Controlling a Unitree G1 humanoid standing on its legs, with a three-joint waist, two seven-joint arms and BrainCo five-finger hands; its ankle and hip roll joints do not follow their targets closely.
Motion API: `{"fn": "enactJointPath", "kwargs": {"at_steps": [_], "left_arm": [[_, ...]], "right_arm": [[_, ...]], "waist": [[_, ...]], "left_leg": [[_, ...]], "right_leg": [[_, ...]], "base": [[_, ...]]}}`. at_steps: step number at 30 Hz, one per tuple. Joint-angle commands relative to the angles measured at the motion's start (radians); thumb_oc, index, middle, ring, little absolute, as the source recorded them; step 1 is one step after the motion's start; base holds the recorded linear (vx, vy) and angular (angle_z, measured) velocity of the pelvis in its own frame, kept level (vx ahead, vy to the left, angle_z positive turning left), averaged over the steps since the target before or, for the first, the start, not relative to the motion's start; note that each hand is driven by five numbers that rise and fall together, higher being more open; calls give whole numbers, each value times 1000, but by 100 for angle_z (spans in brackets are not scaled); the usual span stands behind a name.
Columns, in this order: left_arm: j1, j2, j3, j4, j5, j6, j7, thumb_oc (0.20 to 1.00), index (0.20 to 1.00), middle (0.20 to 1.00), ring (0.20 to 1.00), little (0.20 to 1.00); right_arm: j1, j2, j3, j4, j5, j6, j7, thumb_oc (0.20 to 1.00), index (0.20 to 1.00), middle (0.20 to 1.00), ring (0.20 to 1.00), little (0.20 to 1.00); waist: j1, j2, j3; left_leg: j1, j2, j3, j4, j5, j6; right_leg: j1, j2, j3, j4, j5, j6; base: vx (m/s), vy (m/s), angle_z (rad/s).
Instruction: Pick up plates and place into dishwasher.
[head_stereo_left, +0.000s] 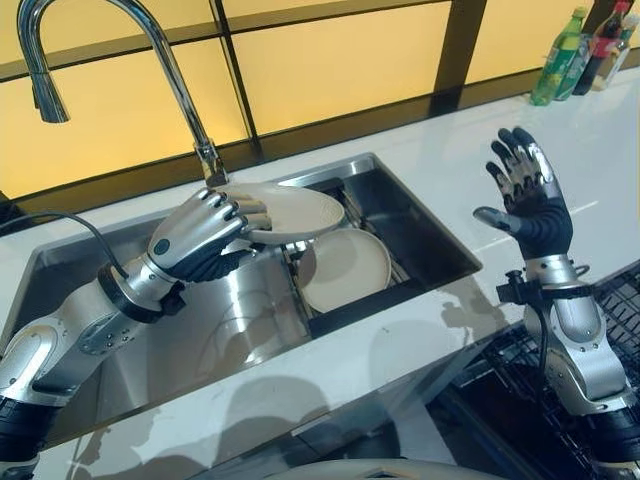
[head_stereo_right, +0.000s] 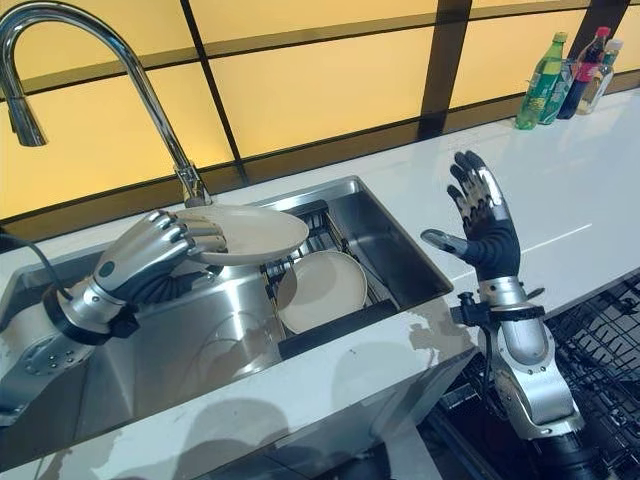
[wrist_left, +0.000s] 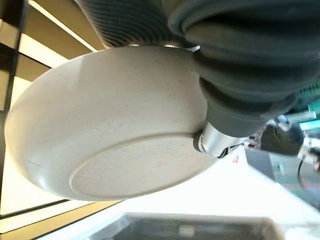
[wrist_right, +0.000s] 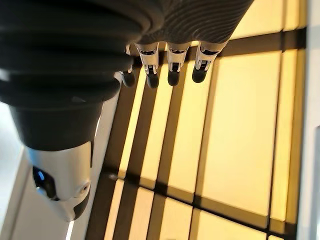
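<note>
Gripping one plate (head_stereo_left: 295, 212) above the sink (head_stereo_left: 420, 215) (another plate (head_stereo_left: 345, 268) inside), left hand (head_stereo_left: 200, 238); right hand (head_stereo_left: 525, 190) splayed.

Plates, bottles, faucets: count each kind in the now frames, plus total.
Plates: 2, one in the left hand (held plate), one lying in the sink (sink plate).
Bottles: 3, bunched at the counter's far right (bottles).
Faucets: 1 (faucet).
Total: 6.
The right hand is raised, open and holding nothing.
</note>
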Motion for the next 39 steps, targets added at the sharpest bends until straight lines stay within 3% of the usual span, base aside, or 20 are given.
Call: {"fn": "enactJointPath", "kwargs": {"at_steps": [1,6,10,13,19,28,33,39], "left_arm": [[-127,-37,-26,-18,-187,4,-6,200,200,200,200,200],[-162,-95,-69,-45,-264,-6,-65,200,200,200,200,200],[-215,-109,-133,-68,-328,12,-127,200,200,200,200,200],[-254,-108,-175,-68,-392,25,-139,200,200,200,200,200],[-287,-141,-246,-81,-459,33,-177,200,200,200,200,200],[-302,-166,-306,-107,-539,20,-232,200,200,200,200,200],[-311,-181,-337,-119,-528,27,-252,200,200,200,200,200],[-303,-146,-331,-115,-529,29,-282,200,200,200,200,200]], "right_arm": [[-97,-49,14,-77,-42,-54,56,1000,1000,1000,1000,1000],[-144,-59,47,-78,-52,-45,123,1000,1000,1000,1000,1000],[-215,-99,113,-88,-43,-26,263,1000,1000,1000,1000,1000],[-280,-144,180,-91,-75,-21,310,1000,1000,1000,1000,1000],[-352,-170,252,-122,-128,-29,306,1000,1000,1000,1000,1000],[-374,-156,298,-134,-93,-34,337,1000,1000,1000,1000,1000],[-385,-145,320,-130,-111,-39,327,1000,1000,1000,1000,1000],[-382,-195,317,-118,-197,-39,321,1000,1000,1000,1000,1000]], "waist": [[28,-43,-47],[30,-48,-57],[32,-54,-63],[36,-59,-68],[35,-63,-72],[35,-61,-74],[40,-63,-73],[41,-62,-77]], "left_leg": [[-45,-46,-24,85,-108,42],[-43,-44,-25,73,-101,40],[-35,-44,-26,68,-109,40],[-32,-45,-27,62,-105,40],[-31,-44,-22,57,-103,41],[-28,-45,-24,46,-98,47],[-31,-47,-24,49,-100,49],[-30,-48,-22,47,-99,50]], "right_leg": [[-48,21,-72,6,2,24],[-47,27,-73,6,0,20],[-39,31,-74,6,-11,19],[-37,31,-76,6,-11,19],[-39,32,-73,6,-7,19],[-39,32,-64,6,-7,21],[-38,29,-69,6,-6,23],[-39,25,-71,6,-5,25]], "base": [[-56,10,0],[-42,8,1],[-19,-6,0],[-10,-4,0],[0,0,0],[0,0,0],[0,0,0],[0,0,0]]}}
